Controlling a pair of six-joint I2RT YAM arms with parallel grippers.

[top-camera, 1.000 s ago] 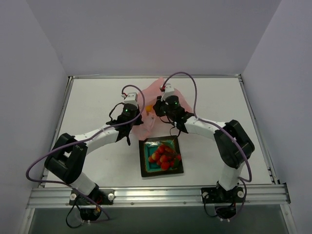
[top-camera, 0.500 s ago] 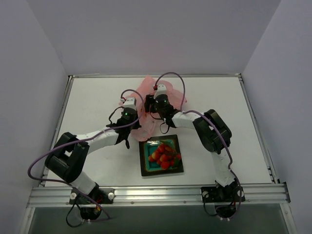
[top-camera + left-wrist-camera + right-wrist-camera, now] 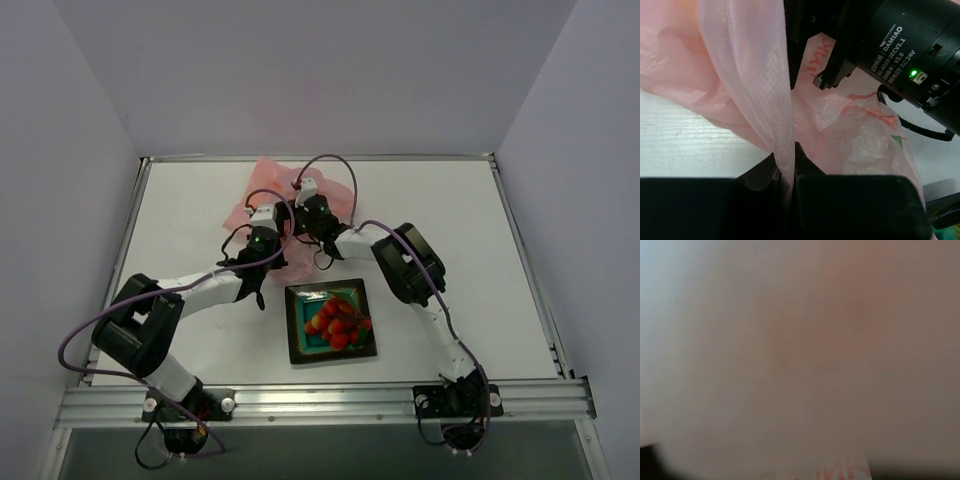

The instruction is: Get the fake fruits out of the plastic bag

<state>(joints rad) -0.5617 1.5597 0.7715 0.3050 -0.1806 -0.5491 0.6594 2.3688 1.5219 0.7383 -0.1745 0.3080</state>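
Observation:
The pink plastic bag (image 3: 256,192) lies crumpled at the back left of the table. My left gripper (image 3: 268,208) is shut on a taut strip of its film (image 3: 771,95), pinched between the fingertips (image 3: 788,151). My right gripper (image 3: 303,190) is pushed into the bag just right of the left one. Blurred pink film fills the right wrist view (image 3: 805,355) and hides its fingers. Red strawberry-like fake fruits (image 3: 338,318) lie in the teal dish (image 3: 300,345), near of both grippers. A faint orange patch (image 3: 687,5) shows through the film.
The right arm's black wrist motor (image 3: 900,45) hangs close over the bag in the left wrist view. Its elbow (image 3: 405,260) is folded in near the dish. Raised rails (image 3: 140,230) edge the white table.
The right gripper and the bag have shifted left. The right arm has folded in, its elbow swinging left toward the dish. The fruits in the dish have not moved.

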